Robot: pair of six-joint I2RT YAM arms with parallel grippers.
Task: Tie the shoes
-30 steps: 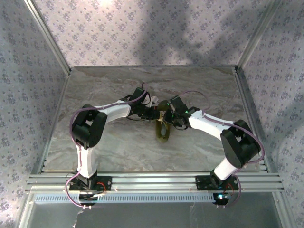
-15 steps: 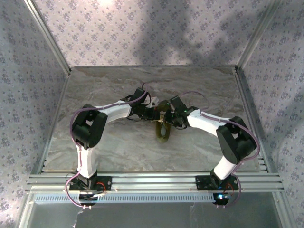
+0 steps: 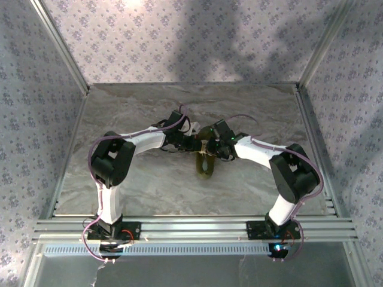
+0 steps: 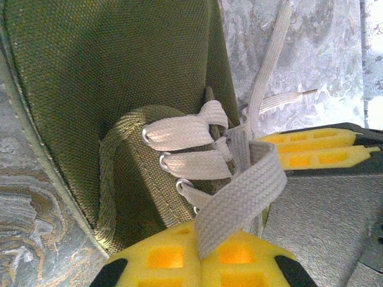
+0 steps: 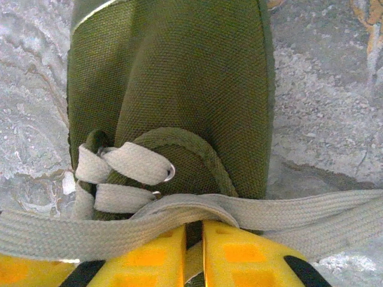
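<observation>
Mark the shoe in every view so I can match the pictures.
Top external: shoe at picture centre, mid-table.
Left wrist: shoe fills the upper left, down to centre.
Right wrist: shoe fills the top centre.
Shared landmark: the marbled table under the shoe.

Shoe (image 5: pixel 179 78): olive-green canvas in a coarse, even weave, with a paler edge at the sole. Laces (image 5: pixel 128 162): off-white, flat, finely ribbed. Eyelets (image 5: pixel 170 172): silver. Pads on my left gripper (image 4: pixel 200 254) and right gripper (image 5: pixel 194 251): bright yellow, deeper orange in the recesses, black corner patches. Table (image 3: pixel 137 107): marbled grey and tan, veined. Walls (image 3: pixel 179 36): pale lilac-grey with small repeating floral sprigs. My arms (image 3: pixel 146 139): white shells, black joints, purple cables (image 3: pixel 245 118).
</observation>
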